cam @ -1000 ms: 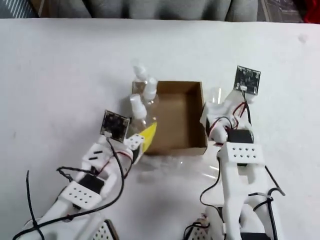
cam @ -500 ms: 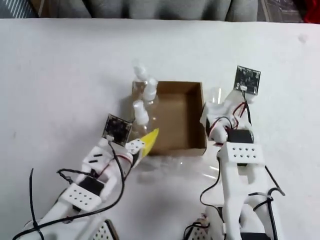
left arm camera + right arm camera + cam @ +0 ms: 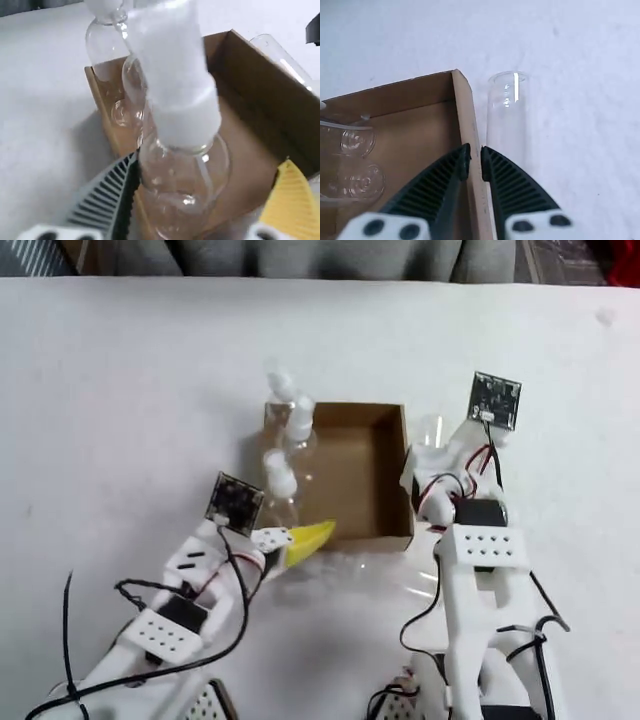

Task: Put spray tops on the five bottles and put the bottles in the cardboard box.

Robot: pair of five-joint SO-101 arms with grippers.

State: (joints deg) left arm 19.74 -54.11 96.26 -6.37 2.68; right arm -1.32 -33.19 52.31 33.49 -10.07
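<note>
1. In the high view the light is bright and even, and the white tabletop point(image 3: 120, 390) looks almost washed out.
2. A soft, pale shadow lies left of the cardboard box point(image 3: 355, 475), so the light comes partly from the right.
3. In the right wrist view a thin white glare line runs along the clear bottle point(image 3: 507, 115).
4. In the left wrist view the spray top point(image 3: 175, 85), very near the lens, is blurred. Small bright spots shine on the capped bottle point(image 3: 182, 175).

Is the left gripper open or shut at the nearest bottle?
Open. The left gripper has its yellow finger well clear of the bottle, with only the grey finger close beside it.
</note>
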